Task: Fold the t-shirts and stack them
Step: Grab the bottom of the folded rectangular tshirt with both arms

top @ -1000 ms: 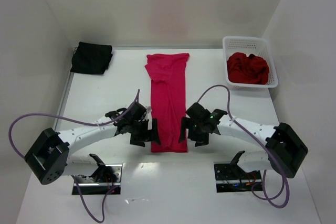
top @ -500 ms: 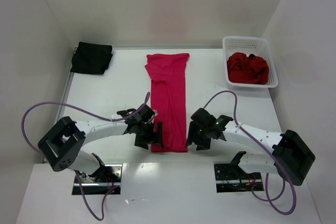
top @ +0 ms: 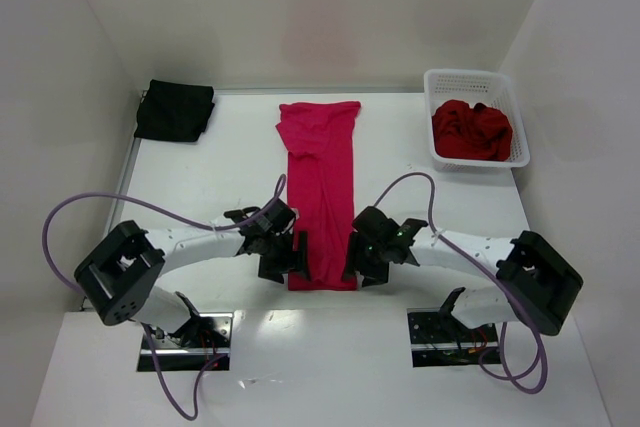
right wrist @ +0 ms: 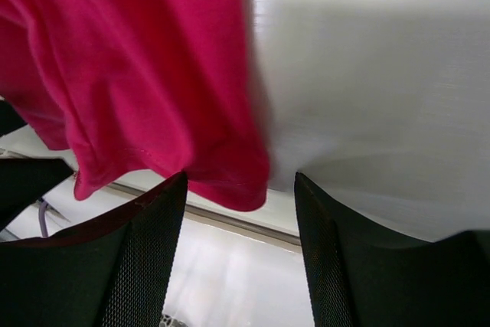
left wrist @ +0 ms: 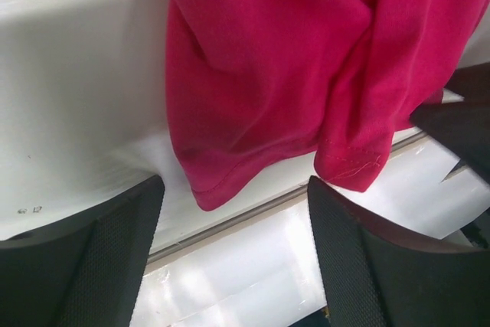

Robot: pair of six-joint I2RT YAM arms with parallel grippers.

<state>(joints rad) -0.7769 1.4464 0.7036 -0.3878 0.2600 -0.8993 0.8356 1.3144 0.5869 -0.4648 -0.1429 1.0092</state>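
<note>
I am seeing the crimson-pink t-shirt (left wrist: pixel 291 74) showing as soft, matt knit cloth with a stitched hem. My left pincer (left wrist: pixel 233 204) is showing black matt pads (left wrist: pixel 92 266), finely cross-hatched. The white worktop (right wrist: pixel 367 97) is gleaming smooth and faintly glossy.

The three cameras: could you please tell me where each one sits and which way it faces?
Top external: above and behind the arms, looking down on the table, both arms and the pink t-shirt.
Left wrist: on the left arm, looking past the open left gripper at the shirt's near-left hem corner.
Right wrist: on the right arm, past the open right gripper at the near-right corner.
Shared: both wrist views show that hem.
</note>
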